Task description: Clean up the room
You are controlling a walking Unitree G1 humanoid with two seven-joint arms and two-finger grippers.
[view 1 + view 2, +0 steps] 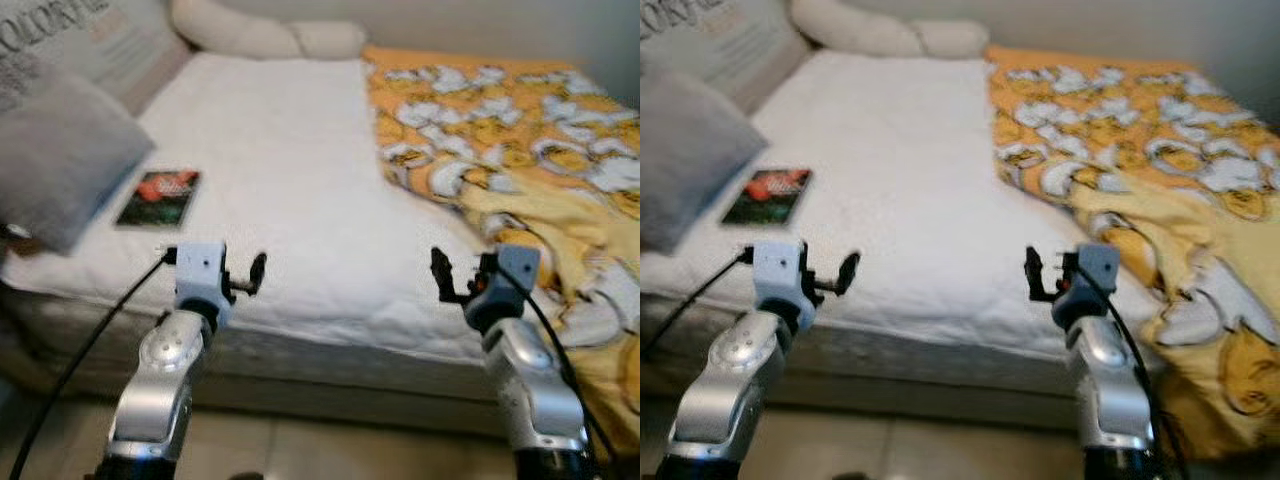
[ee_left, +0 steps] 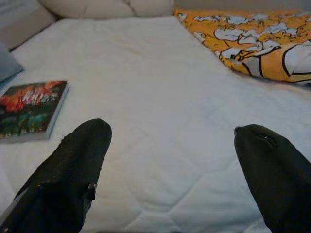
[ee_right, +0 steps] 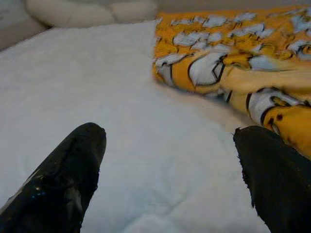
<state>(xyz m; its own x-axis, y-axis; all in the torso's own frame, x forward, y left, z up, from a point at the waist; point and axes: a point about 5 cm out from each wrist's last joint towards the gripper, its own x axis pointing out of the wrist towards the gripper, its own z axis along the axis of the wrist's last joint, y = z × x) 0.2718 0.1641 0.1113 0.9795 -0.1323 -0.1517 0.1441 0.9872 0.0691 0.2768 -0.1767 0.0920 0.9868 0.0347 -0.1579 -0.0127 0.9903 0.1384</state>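
My left end effector (image 1: 250,275) and right end effector (image 1: 447,277) gape wide, empty, over the bed (image 1: 280,150) edge. The blanket (image 1: 510,150) lies bunched along my right: soft, light, floppy; I'd pinch its near hem.

Two silver arms raised forward, both grippers spread

The silver left arm is reaching forward, its black two-fingered left gripper (image 1: 254,273) holding its fingers (image 2: 73,174) wide apart; the silver right arm is mirroring it, its black two-fingered right gripper (image 1: 442,275) likewise gaping, fingers (image 3: 63,179) well separated; both are gripping nothing.
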